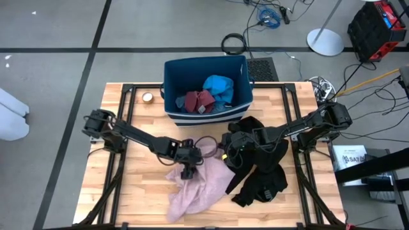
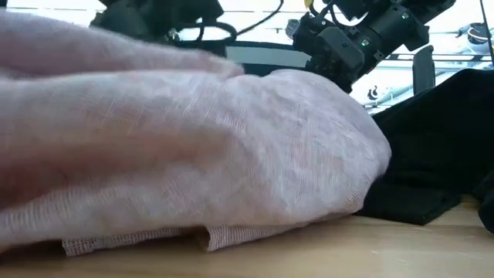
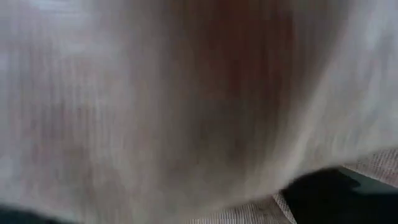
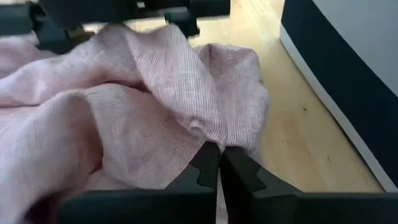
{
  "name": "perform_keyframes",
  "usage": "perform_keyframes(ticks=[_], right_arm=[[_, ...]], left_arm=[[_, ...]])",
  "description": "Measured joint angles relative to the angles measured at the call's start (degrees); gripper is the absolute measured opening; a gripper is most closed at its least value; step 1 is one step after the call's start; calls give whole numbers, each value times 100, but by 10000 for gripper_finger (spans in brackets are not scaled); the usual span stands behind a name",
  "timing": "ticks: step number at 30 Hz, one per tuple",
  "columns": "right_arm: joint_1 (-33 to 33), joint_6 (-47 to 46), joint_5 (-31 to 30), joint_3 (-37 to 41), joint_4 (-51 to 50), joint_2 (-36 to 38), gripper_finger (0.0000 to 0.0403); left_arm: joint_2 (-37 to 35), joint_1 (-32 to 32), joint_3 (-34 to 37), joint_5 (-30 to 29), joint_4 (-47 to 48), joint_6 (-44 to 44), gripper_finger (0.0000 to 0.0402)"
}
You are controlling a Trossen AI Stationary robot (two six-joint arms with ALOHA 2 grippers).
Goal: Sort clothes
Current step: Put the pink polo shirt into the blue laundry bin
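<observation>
The large pale pink garment (image 1: 195,188) lies bunched on the wooden table, and it fills the low view (image 2: 193,139) and the left wrist view (image 3: 186,93). My right gripper (image 4: 219,163) is shut on its right side, reaching over a black garment (image 1: 262,172) that lies beside it. My left gripper (image 1: 187,168) stands open low over the pink garment's far left part. A raised fold sits between its fingers (image 4: 118,31); whether they touch the cloth I cannot tell. Teal (image 1: 220,86) and maroon (image 1: 197,100) pieces lie in the blue bin (image 1: 169,89). My right gripper pinches a bunched fold of the pink garment (image 4: 211,134) between its two fingers, on the garment's right side. A thin strip of cloth shows in the slit between the fingers. They come slanting down from the table's right. The pinched part is held up off the table; the rest of the garment lies on the table in folds.
The dark blue bin with a white-striped base (image 4: 348,74) stands at the table's far middle, close behind both grippers. A small roll of tape (image 1: 147,97) sits at the far left. Bare wood shows at the near left and along the near edge.
</observation>
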State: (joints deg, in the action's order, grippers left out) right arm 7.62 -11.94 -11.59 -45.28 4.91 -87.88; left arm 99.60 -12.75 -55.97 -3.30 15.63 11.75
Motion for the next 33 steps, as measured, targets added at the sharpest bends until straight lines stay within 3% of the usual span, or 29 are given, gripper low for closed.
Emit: perform_keyframes(ticks=[9,16,21,28,33], right_arm=[[0,43,6,0,7,0,0],[0,43,6,-1,15,0,0],[0,43,11,-2,53,0,0],[35,13,120,-2,83,0,0],[121,-34,126,-2,96,1,0]], left_arm=[[759,-34,-45,218,-139,-362,306],[867,-37,-50,293,-123,-505,294],[869,-41,-47,288,-174,-509,229],[871,-68,-47,-128,-190,-455,72],[781,-74,-35,-245,-192,-459,65]])
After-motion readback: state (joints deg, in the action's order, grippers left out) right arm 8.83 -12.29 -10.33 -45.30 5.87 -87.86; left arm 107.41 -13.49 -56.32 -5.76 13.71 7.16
